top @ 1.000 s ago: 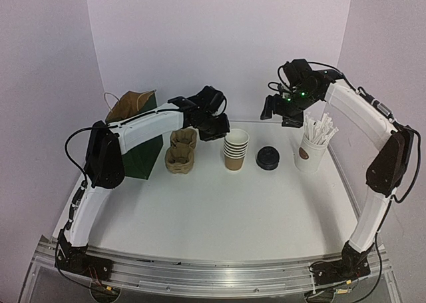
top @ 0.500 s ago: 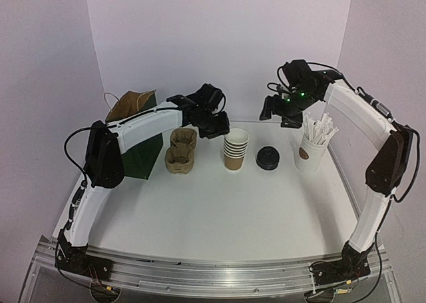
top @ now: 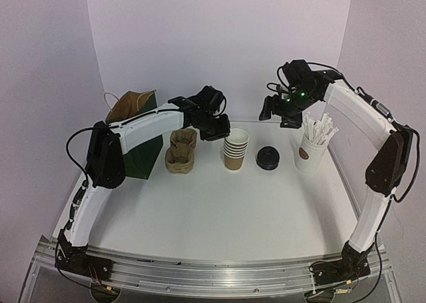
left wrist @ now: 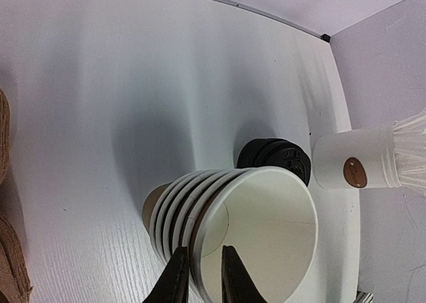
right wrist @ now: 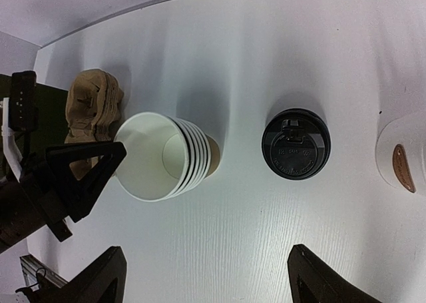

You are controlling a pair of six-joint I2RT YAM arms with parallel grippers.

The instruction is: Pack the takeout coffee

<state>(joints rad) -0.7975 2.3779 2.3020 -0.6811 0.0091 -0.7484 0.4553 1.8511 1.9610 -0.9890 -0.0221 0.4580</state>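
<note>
Packing has barely begun: the kraft cups (top: pixel 236 150) sit nested at centre frame overhead, the black lids (top: pixel 267 158) just right of them, no cup lidded or set in the pulp carrier (top: pixel 182 151). The left wrist view, unlike the overhead, shows the left gripper (left wrist: pixel 203 253) astride the rim of the top cup (left wrist: pixel 266 250), fingers narrowly apart; whether they pinch it I cannot tell. The right gripper (right wrist: pixel 208 253) hangs spread wide, holding nothing.

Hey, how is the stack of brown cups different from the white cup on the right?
The brown cup stack is several kraft cups nested; the white cup is single. The stack's top cup is empty, the white cup holds white sticks. The white cup bears a round brown logo; the brown cup stack shows none. Both stand upright on the table.
</note>
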